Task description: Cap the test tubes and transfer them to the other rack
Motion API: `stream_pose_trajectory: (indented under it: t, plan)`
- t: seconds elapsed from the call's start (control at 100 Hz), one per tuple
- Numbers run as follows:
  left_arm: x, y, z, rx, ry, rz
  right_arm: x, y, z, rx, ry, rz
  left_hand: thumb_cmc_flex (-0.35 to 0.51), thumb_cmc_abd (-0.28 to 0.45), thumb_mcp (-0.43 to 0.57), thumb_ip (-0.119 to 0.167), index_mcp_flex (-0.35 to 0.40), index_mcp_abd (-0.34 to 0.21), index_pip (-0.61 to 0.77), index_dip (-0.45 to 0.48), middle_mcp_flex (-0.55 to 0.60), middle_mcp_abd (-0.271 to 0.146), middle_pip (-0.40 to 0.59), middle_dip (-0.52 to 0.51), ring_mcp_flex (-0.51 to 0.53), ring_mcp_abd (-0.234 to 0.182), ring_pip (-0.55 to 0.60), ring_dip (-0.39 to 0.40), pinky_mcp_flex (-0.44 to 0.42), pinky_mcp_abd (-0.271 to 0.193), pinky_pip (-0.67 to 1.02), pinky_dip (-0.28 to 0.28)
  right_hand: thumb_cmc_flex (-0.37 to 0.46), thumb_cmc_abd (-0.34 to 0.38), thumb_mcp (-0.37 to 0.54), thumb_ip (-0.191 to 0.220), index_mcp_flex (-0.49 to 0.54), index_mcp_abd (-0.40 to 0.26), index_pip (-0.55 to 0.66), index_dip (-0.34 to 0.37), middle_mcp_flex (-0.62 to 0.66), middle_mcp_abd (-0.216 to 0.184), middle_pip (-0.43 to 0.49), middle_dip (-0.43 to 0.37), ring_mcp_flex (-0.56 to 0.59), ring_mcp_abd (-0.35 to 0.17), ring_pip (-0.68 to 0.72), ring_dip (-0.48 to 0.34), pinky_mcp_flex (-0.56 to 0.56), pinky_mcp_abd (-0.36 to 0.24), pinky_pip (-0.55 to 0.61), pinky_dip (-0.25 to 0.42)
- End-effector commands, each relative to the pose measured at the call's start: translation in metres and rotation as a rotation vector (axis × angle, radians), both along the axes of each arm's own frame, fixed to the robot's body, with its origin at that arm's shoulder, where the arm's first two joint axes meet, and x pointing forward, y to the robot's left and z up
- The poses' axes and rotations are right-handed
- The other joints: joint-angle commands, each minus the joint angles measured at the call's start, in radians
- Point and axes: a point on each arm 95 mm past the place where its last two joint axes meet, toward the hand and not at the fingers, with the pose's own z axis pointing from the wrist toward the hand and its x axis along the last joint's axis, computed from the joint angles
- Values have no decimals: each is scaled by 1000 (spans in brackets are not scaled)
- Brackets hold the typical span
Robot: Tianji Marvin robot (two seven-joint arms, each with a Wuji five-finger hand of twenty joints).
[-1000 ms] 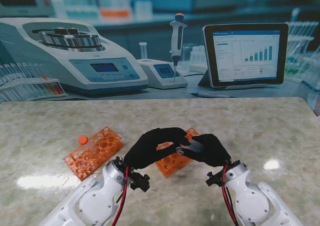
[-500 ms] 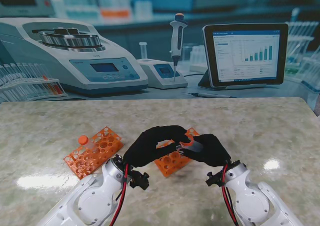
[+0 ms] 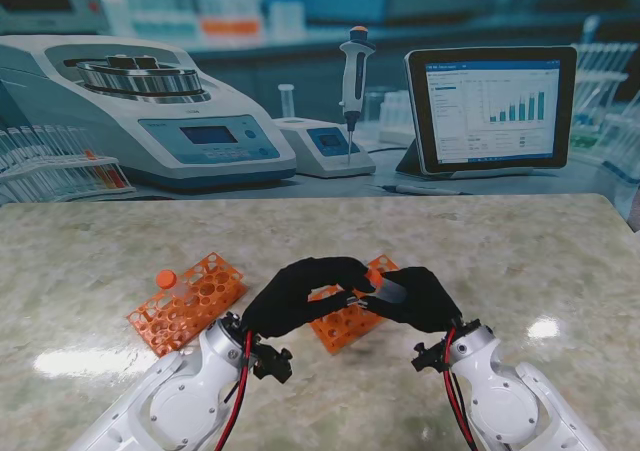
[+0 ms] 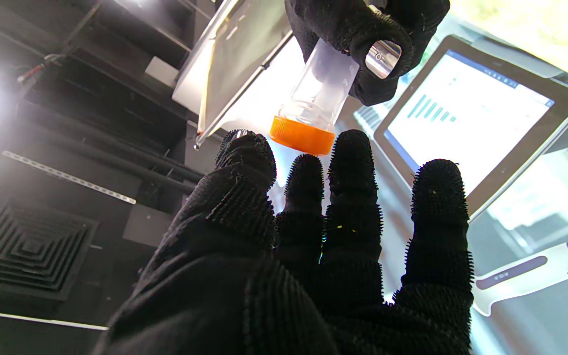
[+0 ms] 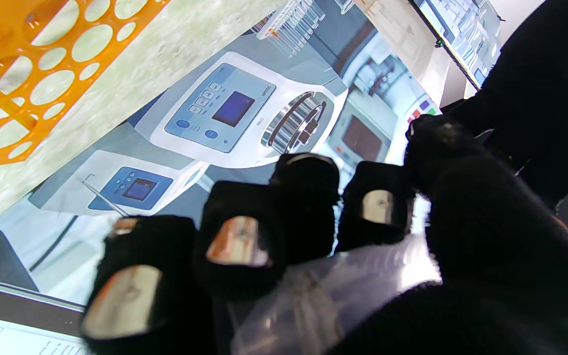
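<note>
Left wrist and stand views both show the orange cap (image 4: 302,135) on the tube (image 4: 324,81)

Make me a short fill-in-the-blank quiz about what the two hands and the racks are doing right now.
1. The test tube is held by the ___ hand.
2. The cap on that tube is ___ in colour.
3. The left hand has its fingers ___, gripping nothing.
4. The left rack holds ___ capped tube.

Missing words: right; orange; apart; one
</note>
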Motion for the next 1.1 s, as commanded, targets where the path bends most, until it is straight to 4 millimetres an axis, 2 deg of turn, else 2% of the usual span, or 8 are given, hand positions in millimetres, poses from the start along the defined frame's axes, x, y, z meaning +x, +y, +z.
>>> stream_pose_trajectory:
  t: [0.0, 0.37, 0.42, 0.52, 0.65, 0.7, 1.09]
  plan:
    - [-1, 1, -2, 13, 4, -5, -2, 1, -2, 4, 7, -2, 18, 36, -25, 29, 14, 7, 4, 8, 0, -41, 8, 16, -11, -10, 3, -10, -13, 15, 12, 35, 25, 41, 4, 6, 29, -73, 61, 39, 22, 11, 9, 1, 6, -39, 75, 30, 24, -30, 121, 4]
    - [-3, 1, -3, 16, 3, -15, -2, 1, -2, 4, 6, -4, 21, 41, -35, 31, 24, 12, 6, 6, 9, -35, 3, 26, -8, -8, 0, -11, -11, 17, 7, 35, 25, 42, 4, 6, 29, -72, 61, 39, 23, 11, 8, 0, 6, -38, 74, 30, 24, -29, 120, 3]
    - [-4, 2, -3, 18, 1, -17, -2, 1, -2, 5, 5, -5, 23, 43, -42, 33, 24, 11, 8, 6, 14, -59, 6, 64, -8, -9, -1, -11, -13, 19, 6, 36, 25, 41, 4, 6, 29, -72, 61, 39, 23, 11, 8, 0, 6, -38, 74, 30, 24, -28, 120, 3]
    - [-5, 3, -4, 24, -1, -18, -2, 1, -2, 4, 5, -5, 18, 46, -46, 33, 22, 9, 8, 6, 12, -62, 1, 70, -9, -9, -2, -12, -16, 19, 4, 36, 25, 42, 4, 6, 30, -73, 61, 39, 23, 11, 8, 0, 6, -38, 74, 30, 24, -28, 120, 4]
    - [-5, 5, -3, 23, -5, -14, -2, 1, -2, 4, 5, -4, -1, 57, -58, 32, 6, -8, 5, 11, 5, -63, -15, 14, -14, -6, -6, -12, -24, 18, -2, 36, 25, 43, 4, 6, 30, -73, 61, 39, 23, 12, 9, 1, 6, -38, 74, 30, 24, -28, 120, 4]
    - [-5, 6, -2, 23, -7, -14, -2, 1, -2, 4, 6, -4, -14, 65, -65, 30, -3, -31, 3, 13, -3, -63, -16, -13, -19, -2, -9, -12, -30, 18, -5, 36, 26, 41, 4, 6, 30, -73, 61, 39, 23, 12, 9, 1, 6, -38, 74, 30, 24, -28, 120, 4]
    - [-5, 9, 2, 13, -16, -12, -2, 1, -2, 3, 7, -3, -53, 87, -77, 29, -53, -99, -12, 11, -43, -60, -31, -47, -38, 0, -18, -12, -50, 16, -11, 41, 26, 42, 2, 6, 30, -73, 61, 39, 22, 12, 8, 1, 6, -36, 73, 29, 24, -28, 120, 4]
